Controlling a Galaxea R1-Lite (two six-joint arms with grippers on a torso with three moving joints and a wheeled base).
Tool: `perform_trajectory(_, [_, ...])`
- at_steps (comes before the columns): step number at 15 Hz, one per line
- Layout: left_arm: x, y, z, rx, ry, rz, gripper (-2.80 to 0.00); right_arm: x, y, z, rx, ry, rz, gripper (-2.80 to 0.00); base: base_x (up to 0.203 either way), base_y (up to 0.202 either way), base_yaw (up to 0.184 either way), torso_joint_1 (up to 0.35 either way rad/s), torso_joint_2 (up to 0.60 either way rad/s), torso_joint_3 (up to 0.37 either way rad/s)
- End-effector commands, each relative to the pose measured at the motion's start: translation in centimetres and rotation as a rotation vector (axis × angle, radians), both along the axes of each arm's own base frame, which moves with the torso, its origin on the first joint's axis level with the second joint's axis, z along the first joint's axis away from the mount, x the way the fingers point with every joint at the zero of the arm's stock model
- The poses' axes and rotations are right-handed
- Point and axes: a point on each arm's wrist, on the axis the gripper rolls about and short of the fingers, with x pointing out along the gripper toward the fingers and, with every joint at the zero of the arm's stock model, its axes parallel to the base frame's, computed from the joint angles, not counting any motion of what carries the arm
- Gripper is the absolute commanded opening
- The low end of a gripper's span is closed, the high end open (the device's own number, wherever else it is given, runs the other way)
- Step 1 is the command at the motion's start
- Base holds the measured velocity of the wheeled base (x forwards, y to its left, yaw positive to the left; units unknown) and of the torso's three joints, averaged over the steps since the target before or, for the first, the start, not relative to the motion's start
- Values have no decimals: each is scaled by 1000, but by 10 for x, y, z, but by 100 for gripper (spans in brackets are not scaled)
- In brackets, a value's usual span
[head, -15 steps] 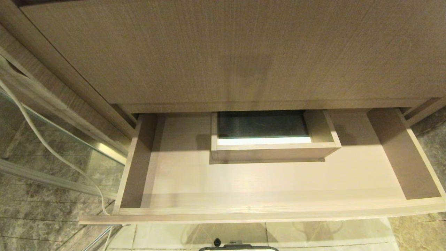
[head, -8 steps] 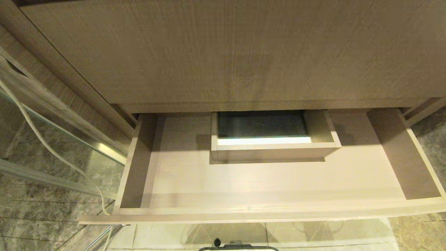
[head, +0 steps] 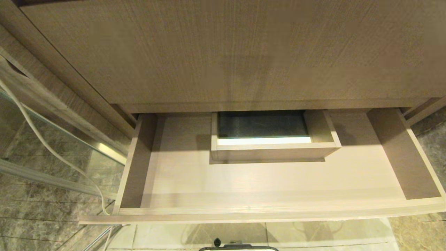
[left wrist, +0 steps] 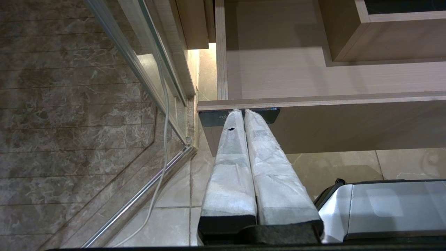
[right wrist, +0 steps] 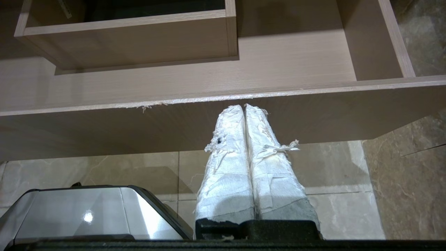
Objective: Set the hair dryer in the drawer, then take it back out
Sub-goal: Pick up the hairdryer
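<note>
Marble-patterned tiles (head: 41, 212) cover the floor on the left, paler tiles (head: 313, 232) lie under the drawer front, and a glass panel in a metal frame (head: 69, 146) stands to the left with a white cable (head: 52, 150) trailing down beside it. Above, a tall wood-grain panel (head: 226, 52) closes the cabinet. Below it the drawer (head: 264, 209) is pulled well out, its floor bare apart from the boxed cutout (head: 271, 151) at the middle of the back edge, which shows a dark surface below. No hair dryer appears in any view; its whereabouts cannot be established. Judged from the open, unloaded drawer, the placing step is either not begun or already undone. Left gripper (left wrist: 240, 111) has its cloth-wrapped fingers pressed together, holding nothing, tips near the front's left corner; contact cannot be confirmed. Right gripper (right wrist: 243, 107) is likewise closed on nothing, tips just under the front's top edge, toward the right half. Both sit low before the drawer, apparently parked. Part of the robot's grey base (right wrist: 87, 212) shows on the floor beneath them.
</note>
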Motion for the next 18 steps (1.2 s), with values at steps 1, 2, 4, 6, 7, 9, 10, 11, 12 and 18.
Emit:
perform_trajectory(1, [0,0,0,0,1,0,-280,0,0,0,0,1,0,-280,0,0,0,0,0,0])
perform_trajectory(2, [0,0,0,0,0,0,-280,0,0,0,0,1,0,-280,0,0,0,0,0,0])
perform_trajectory(4, [0,0,0,0,-1,0,-280,0,0,0,0,0,0,-280,0,0,0,0,0,0])
perform_trajectory(6, [0,0,0,0,1,0,-280,0,0,0,0,-1,0,-280,0,0,0,0,0,0])
perform_trajectory(7, [0,0,0,0,1,0,-280,0,0,-1,0,1,0,-280,0,0,0,0,0,0])
perform_trajectory(9, [0,0,0,0,1,0,-280,0,0,-1,-5,4,1,-280,0,0,0,0,0,0])
perform_trajectory(10, [0,0,0,0,1,0,-280,0,0,-1,-6,4,1,-280,0,0,0,0,0,0])
perform_trajectory(11, [0,0,0,0,0,0,-280,0,0,-1,-3,5,0,-280,0,0,0,0,0,0])
perform_trajectory(12, [0,0,0,0,0,0,-280,0,0,-1,-6,6,-1,-280,0,0,0,0,0,0])
perform_trajectory(18, [0,0,0,0,0,0,-280,0,0,-1,-3,5,-1,-280,0,0,0,0,0,0])
